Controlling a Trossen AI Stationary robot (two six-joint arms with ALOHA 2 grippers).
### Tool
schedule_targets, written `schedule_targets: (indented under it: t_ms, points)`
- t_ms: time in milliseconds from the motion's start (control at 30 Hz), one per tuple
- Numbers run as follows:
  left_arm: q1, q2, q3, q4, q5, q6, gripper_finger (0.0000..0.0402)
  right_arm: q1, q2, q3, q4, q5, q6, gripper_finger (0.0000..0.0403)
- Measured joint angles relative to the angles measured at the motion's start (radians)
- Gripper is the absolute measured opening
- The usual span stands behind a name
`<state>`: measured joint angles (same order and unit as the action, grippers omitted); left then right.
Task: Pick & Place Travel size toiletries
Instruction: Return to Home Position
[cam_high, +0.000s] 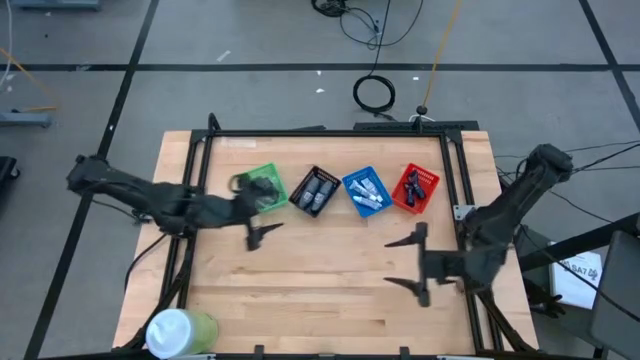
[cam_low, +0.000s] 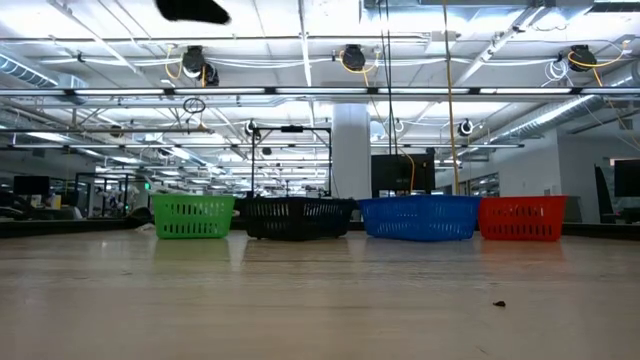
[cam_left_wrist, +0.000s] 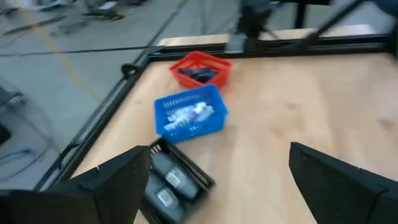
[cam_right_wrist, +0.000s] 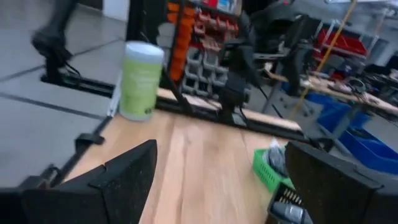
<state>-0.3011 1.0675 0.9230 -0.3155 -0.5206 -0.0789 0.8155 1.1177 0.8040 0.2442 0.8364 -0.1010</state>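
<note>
L gripper (cam_high: 262, 234) released, fingers spread wide, nothing in it. It hovers over bare table (cam_high: 300, 300), just in front of green basket (cam_high: 268, 180) & black basket (cam_high: 317, 190). R gripper (cam_high: 392, 262) also spread & empty, over table's right part, well apart from the baskets.

4 baskets in 1 row: green basket, black basket, blue basket (cam_high: 365, 192), red basket (cam_high: 416, 188).
- 2 grey oval bottles (cam_left_wrist: 165, 186) lie in black basket.
- White-silver tubes (cam_high: 368, 196) in blue basket.
- Dark blue-purple pcs (cam_high: 417, 183) in red basket.
- Green basket's contents partly hidden by L arm (cam_high: 150, 197), can't tell.

White-green cylinder (cam_high: 180, 330) stands at table's near-left corner.
</note>
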Motion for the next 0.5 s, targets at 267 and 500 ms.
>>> schedule_targets:
  t_ms: [267,500]
  points:
    - [-0.135,-0.197,-0.061,-0.158,0.022,-0.140,0.0374,0.071,-0.205,0.000,-0.321,-0.002,0.117,0.0340]
    - [-0.152,-0.317,-0.385,0.245,0.023,-0.023,0.0374,0.055,-0.267,-0.098,-0.355,-0.122,0.297,0.0338]
